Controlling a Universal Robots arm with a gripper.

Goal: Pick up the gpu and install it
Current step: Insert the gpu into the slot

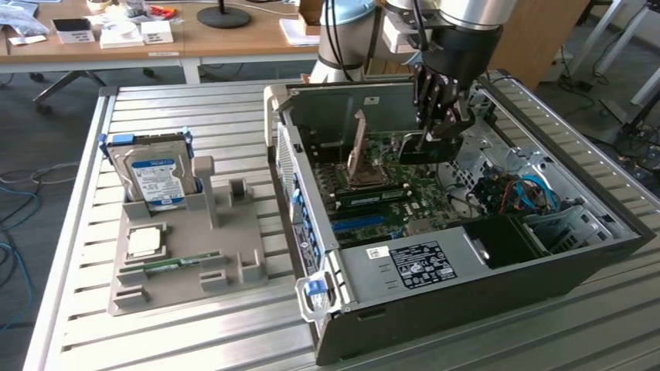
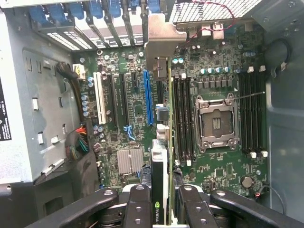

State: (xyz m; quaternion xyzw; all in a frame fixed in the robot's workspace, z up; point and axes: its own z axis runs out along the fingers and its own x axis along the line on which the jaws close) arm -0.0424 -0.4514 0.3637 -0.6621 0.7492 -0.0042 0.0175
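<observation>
The gpu (image 1: 415, 148) stands upright in the computer case (image 1: 341, 99), centre right. A hard drive (image 1: 157, 179) stands in a holder (image 1: 184, 282) at left

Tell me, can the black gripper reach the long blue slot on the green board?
Probably yes: the black gripper, holding the green-and-black gpu card, hangs close to the long blue slot, with nothing between.

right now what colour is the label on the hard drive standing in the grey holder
Blue and white; the hard drive's label shows best in the exterior view.
</observation>
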